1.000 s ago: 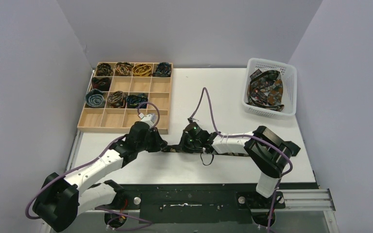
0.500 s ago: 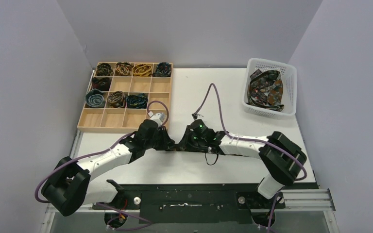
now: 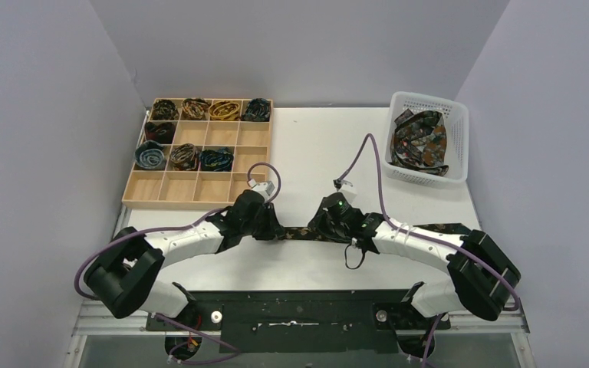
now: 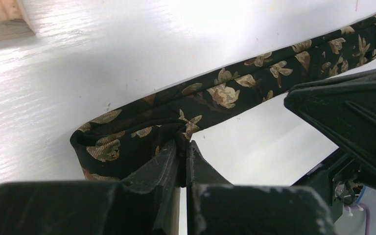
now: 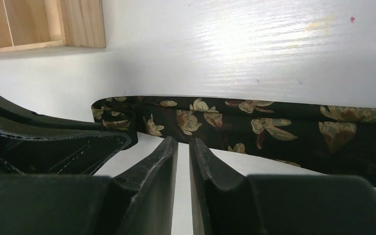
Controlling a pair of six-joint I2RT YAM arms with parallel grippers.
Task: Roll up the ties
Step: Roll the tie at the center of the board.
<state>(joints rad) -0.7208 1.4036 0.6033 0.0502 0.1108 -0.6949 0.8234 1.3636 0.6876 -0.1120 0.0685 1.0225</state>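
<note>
A dark tie (image 3: 297, 232) with gold floral print lies flat across the near table, running right under my right arm. My left gripper (image 3: 274, 230) is shut on its folded left end, which bunches at the fingertips in the left wrist view (image 4: 183, 144); the strip (image 4: 235, 88) stretches away to the upper right. My right gripper (image 3: 320, 228) sits just right of the left one. Its jaws are nearly together with only bare table between them (image 5: 183, 142), just in front of the tie (image 5: 254, 120), holding nothing.
A wooden compartment tray (image 3: 196, 204) stands at the back left, with coiled ties (image 3: 225, 110) in several cells. A white basket (image 3: 461, 142) at the back right holds a heap of ties (image 3: 420, 142). The tray's corner shows in the right wrist view (image 5: 81, 24).
Both grippers have moved to the right along the near table, staying close together. The tie's left end has gone with the left gripper.
</note>
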